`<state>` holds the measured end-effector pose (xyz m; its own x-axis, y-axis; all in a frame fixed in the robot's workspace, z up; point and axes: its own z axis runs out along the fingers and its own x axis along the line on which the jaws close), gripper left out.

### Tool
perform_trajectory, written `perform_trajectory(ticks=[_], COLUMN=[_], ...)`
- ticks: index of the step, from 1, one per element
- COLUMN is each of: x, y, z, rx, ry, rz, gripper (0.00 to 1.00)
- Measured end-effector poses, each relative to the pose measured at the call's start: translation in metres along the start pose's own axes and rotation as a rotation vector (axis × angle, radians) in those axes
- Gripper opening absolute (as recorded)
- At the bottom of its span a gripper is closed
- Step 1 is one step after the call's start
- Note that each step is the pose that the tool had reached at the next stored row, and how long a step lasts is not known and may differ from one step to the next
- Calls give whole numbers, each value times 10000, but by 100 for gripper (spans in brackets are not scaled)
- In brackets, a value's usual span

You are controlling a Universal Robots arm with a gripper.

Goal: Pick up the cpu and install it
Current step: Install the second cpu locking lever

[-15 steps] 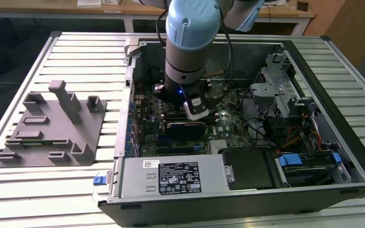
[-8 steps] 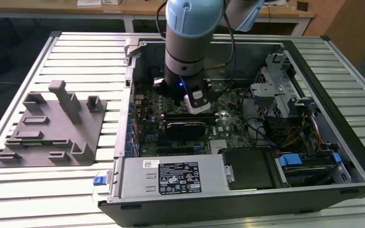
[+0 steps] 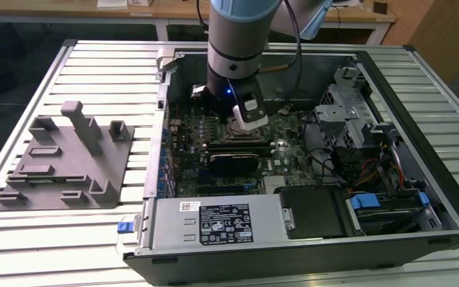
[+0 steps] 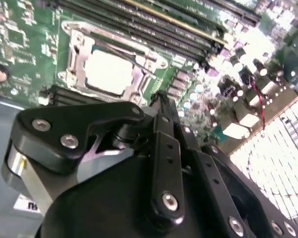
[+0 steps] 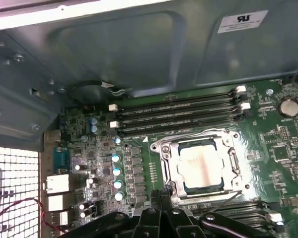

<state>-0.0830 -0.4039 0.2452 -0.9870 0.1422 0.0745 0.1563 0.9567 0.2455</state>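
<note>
The arm reaches down into an open computer case that lies on a slatted metal surface, and its gripper hangs just above the green motherboard, close beside the socket. The cpu already sits inside that metal-framed socket, its pale silvery top facing up; it appears in both wrist views, in the second wrist view as a bright square inside the frame. The gripper fingers stand pressed together with nothing between them, their tips over the board at the socket's edge and apart from the chip. Long memory slots run alongside the socket on the side towards the case wall. In the exterior view, the arm's wrist covers most of the socket area, and a grey plastic tray with upright pegs rests on the surface towards the exterior view's left, well apart from the case. A power supply box with a label fills the near corner of the case.
</note>
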Motion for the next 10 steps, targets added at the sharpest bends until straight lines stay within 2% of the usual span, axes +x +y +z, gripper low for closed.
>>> perform_trajectory(ticks=[3,10], x=[-39,-193], y=[7,37], z=[-3,-7], rx=[86,242], ry=[-24,-64], rz=[48,113], gripper=[11,11])
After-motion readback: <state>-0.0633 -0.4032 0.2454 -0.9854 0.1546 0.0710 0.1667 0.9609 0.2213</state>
